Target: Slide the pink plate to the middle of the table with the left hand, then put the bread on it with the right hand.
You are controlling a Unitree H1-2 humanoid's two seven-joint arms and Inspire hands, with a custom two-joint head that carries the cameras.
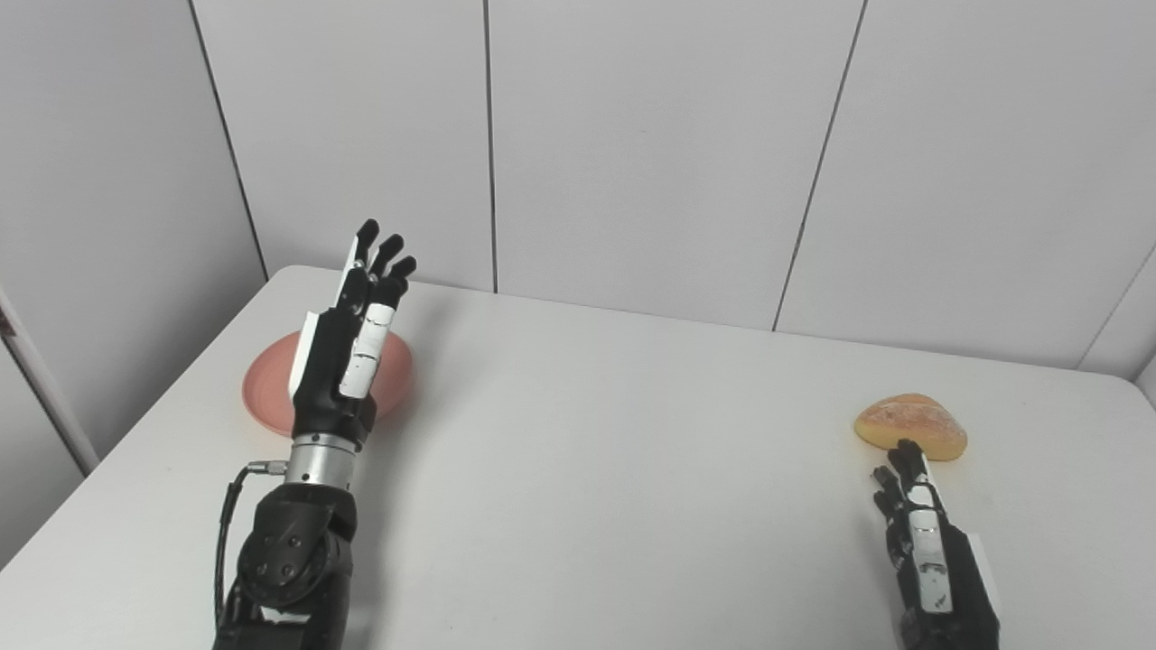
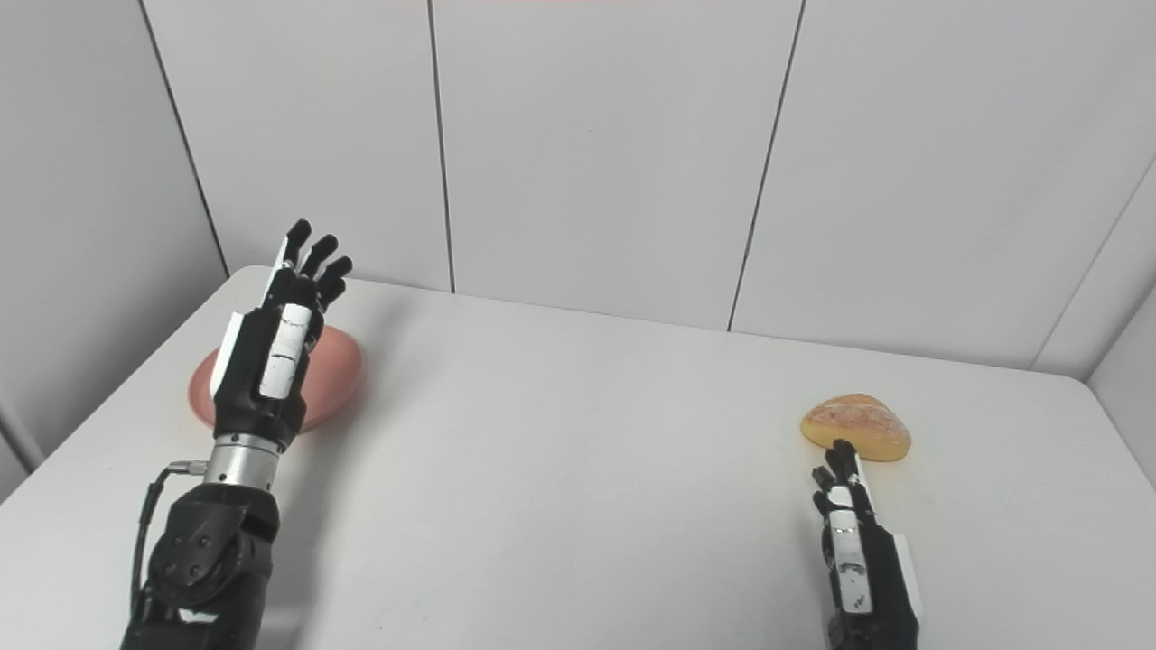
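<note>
Left hand point(image 1: 348, 338), glossy black-and-white shell, fingers extended and apart, above round matte pink plate point(image 1: 262, 388). Right hand point(image 1: 930, 551) empty, fingers straight, tips possibly touching crusty domed bread point(image 1: 910, 422).

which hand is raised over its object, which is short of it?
Left hand is raised, open, over the pink plate. Right hand sits low, its fingers just short of the bread.

White table point(image 1: 596, 469): matte top, rounded far corners, soft shadows cast on it. Behind it, a wall of pale grey panels point(image 1: 659, 144), divided by thin dark vertical seams. At the far left edge of the left eye view, a slanted white post point(image 1: 41, 397) is seen beside the table.
</note>
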